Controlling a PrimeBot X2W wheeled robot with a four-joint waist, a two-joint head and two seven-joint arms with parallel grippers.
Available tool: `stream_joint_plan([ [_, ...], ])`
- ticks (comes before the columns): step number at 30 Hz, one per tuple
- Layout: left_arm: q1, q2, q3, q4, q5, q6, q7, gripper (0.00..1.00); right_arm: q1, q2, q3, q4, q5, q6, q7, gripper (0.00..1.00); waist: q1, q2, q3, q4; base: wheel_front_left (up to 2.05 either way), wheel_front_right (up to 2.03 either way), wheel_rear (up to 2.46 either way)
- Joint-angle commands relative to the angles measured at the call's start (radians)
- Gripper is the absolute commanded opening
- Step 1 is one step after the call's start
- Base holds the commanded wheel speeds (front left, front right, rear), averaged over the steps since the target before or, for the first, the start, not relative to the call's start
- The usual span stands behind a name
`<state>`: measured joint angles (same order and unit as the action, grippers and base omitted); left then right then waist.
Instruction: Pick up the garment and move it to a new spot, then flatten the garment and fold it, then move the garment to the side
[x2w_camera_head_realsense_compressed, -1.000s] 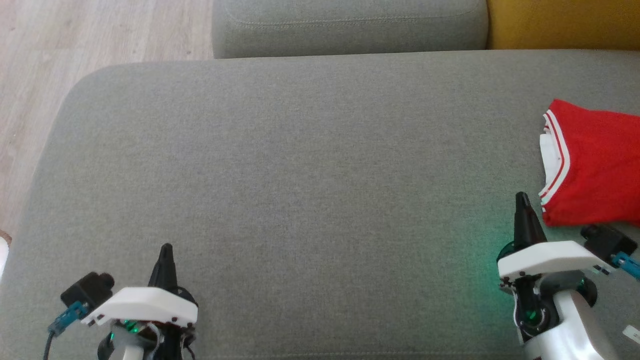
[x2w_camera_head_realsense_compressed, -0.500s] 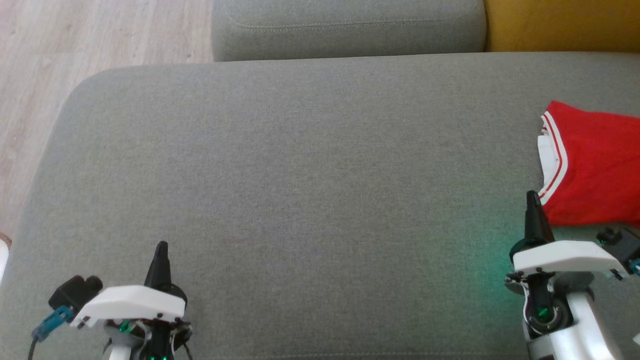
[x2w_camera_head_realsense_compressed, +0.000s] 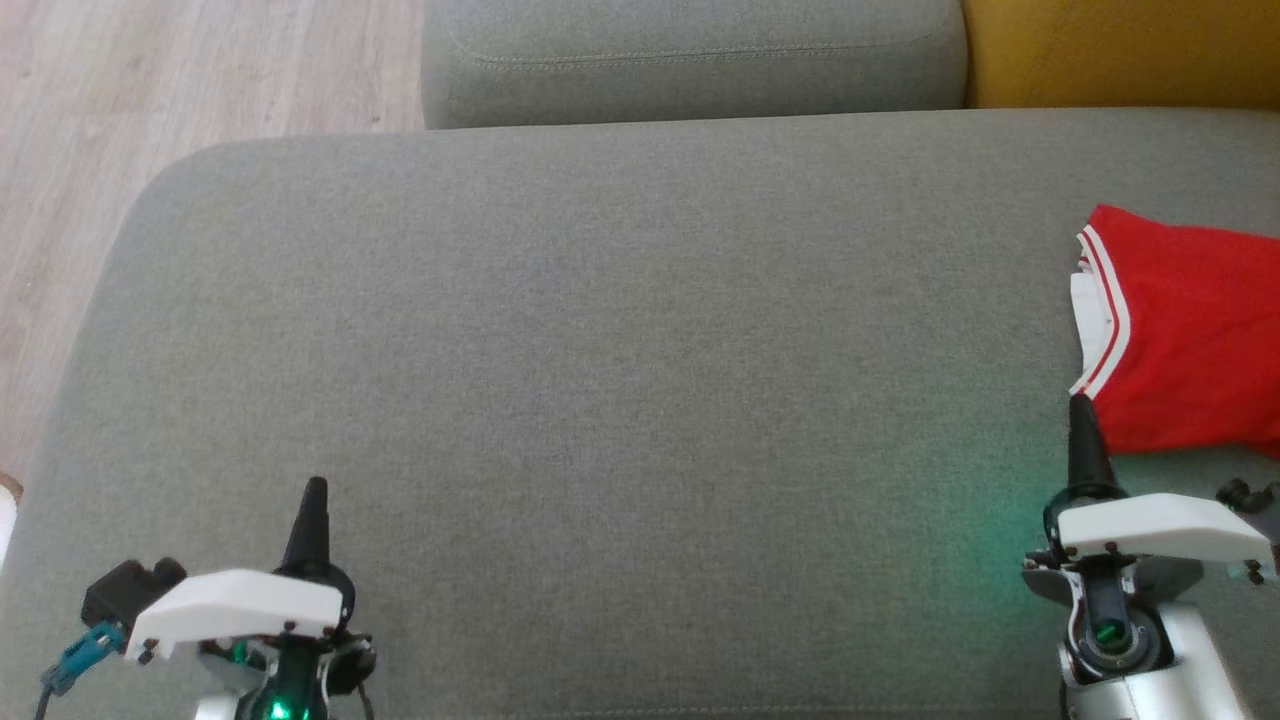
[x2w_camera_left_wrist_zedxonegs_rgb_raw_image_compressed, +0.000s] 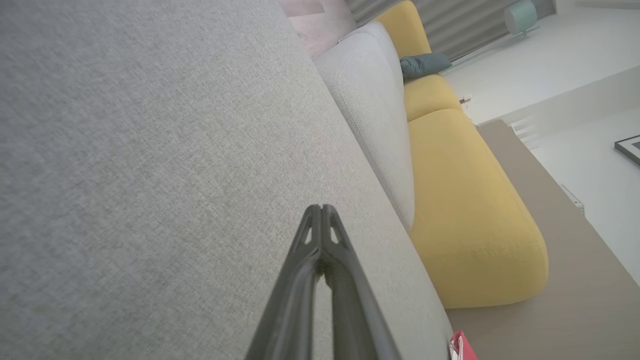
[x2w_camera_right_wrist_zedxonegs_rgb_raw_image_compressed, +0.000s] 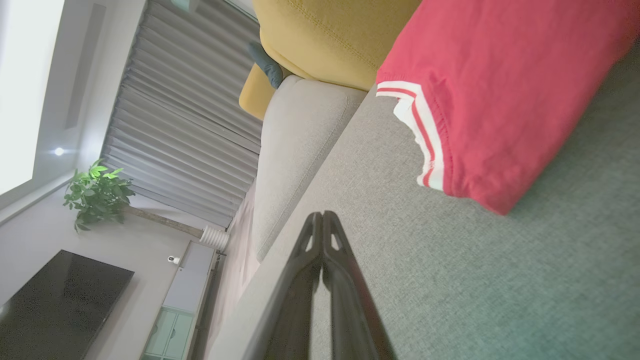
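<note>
Garment: we log the red garment (x2w_camera_head_realsense_compressed: 1190, 340), white-striped at the hem, lying at 3 o'clock on the grey sofa seat (x2w_camera_head_realsense_compressed: 600, 350); the frame edge cuts off its right part.
Left gripper (x2w_camera_head_realsense_compressed: 314, 487): 7 o'clock, fingers pressed together, empty, pointing to 12.
Right gripper (x2w_camera_head_realsense_compressed: 1079, 404): 4 o'clock, clenched, empty, tip just beside the garment's near corner; we cannot tell whether it touches.

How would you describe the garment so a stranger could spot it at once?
Start at the wide grey sofa seat and look to its right side, beyond the right gripper. The garment lies there: bright red cloth with white-striped trim, the only red thing on the grey.
</note>
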<state>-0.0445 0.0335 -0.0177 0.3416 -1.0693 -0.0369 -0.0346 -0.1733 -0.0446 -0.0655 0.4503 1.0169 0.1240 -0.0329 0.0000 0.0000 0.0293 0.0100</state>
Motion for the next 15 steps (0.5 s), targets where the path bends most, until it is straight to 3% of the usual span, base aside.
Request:
stream_joint_plan([
  [1,-0.053,0.012,0.033,-0.041,-0.034,-0.011,0.011,0.00,-0.019,-0.004,0.009,-0.049,0.039,0.004,0.009,0.00,0.0000,0.0000,-0.001,0.000,0.00,0.00,0.00],
  [15,-0.056,0.013,0.061,-0.057,-0.175,-0.034,0.049,0.00,0.005,-0.005,-0.007,-0.093,0.193,0.005,0.047,0.00,0.0000,0.0000,-0.008,-0.003,0.00,0.00,0.00],
])
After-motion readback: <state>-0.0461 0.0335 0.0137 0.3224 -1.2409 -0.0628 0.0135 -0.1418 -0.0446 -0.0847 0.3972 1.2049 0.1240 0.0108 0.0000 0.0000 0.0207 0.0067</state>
